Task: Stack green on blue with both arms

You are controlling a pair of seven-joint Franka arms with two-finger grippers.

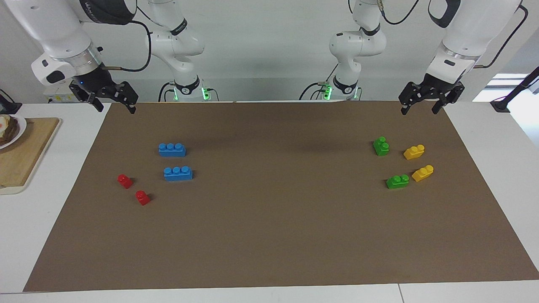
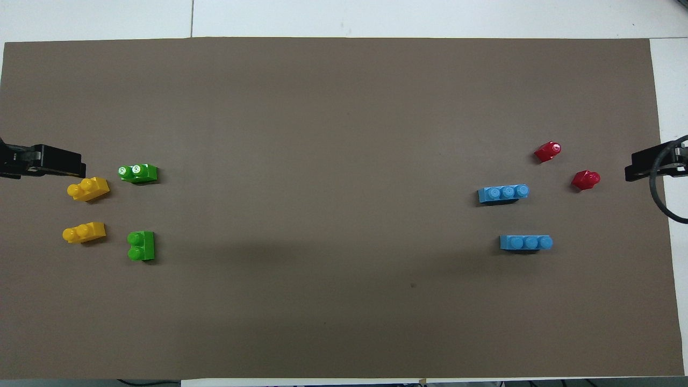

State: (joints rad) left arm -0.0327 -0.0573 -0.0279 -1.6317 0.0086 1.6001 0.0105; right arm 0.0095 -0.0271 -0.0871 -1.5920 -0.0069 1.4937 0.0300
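- Hanging over the middle of the brown mat's (image 1: 269, 235) edge at its own end of the worktop (image 1: 497, 139), left gripper (image 1: 421, 110): fingers spread wide, nothing btwn them.
- Right gripper (image 1: 114, 107) same at the other end, over the mat's end edge, about midway along it; wide apart, empty. Both arms up, waiting.
- Green bricks x2 toward left arm's end, flat on mat: one (image 1: 381, 146) nearer the robots, the other (image 1: 397, 181) farther out. Apart from each other, not touching anything.
- Yellow 2-stud bricks x2 just beside the greens, closer to the mat's end edge: one (image 1: 414, 152) nearer robots, one (image 1: 422, 173) farther.
- Blue 3-stud bricks x2 toward right arm's end, roughly parallel, studs up: one (image 1: 172, 149) nearer robots, one (image 1: 178, 173) farther. Well apart from the greens; nothing stacked on either.
- Red 1-stud bricks x2 beside the blues, closer to the mat's end edge: (image 1: 124, 181) & (image 1: 142, 197).
- Off the mat at right arm's end: wooden board (image 1: 25, 155) w/ a plate (image 1: 10, 130) on it.
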